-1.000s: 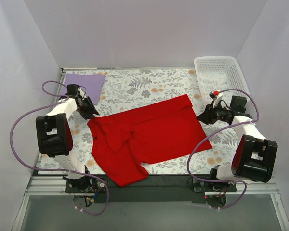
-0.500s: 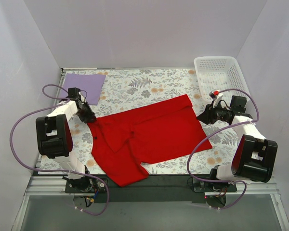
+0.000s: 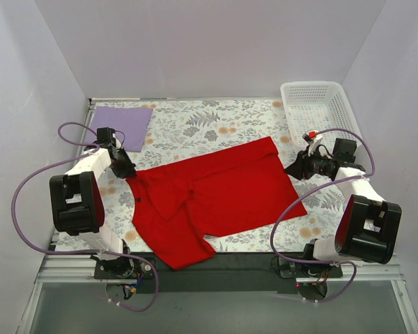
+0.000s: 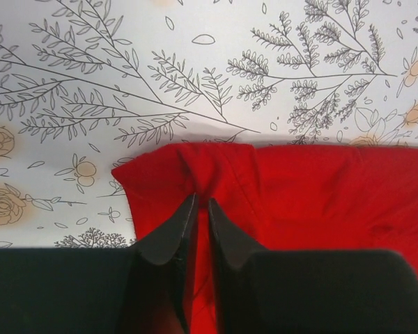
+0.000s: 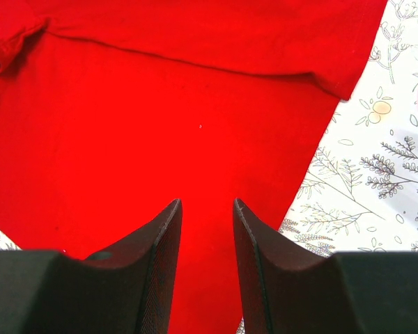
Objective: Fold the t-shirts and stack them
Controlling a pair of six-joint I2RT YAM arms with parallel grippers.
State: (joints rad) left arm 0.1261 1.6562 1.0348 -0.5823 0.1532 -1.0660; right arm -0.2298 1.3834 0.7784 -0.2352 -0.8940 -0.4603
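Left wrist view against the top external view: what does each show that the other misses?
Left wrist only: the left gripper pinching a puckered fold at the edge of the red t-shirt. Top external only: the folded lavender t-shirt, the white mesh basket, the right gripper. Both: the red t-shirt on the floral table cover.

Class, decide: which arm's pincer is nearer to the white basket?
Right. The right pincer is just on the near side of the basket, at the red shirt's right edge; the left pincer pinches the shirt's left edge, far across the table.
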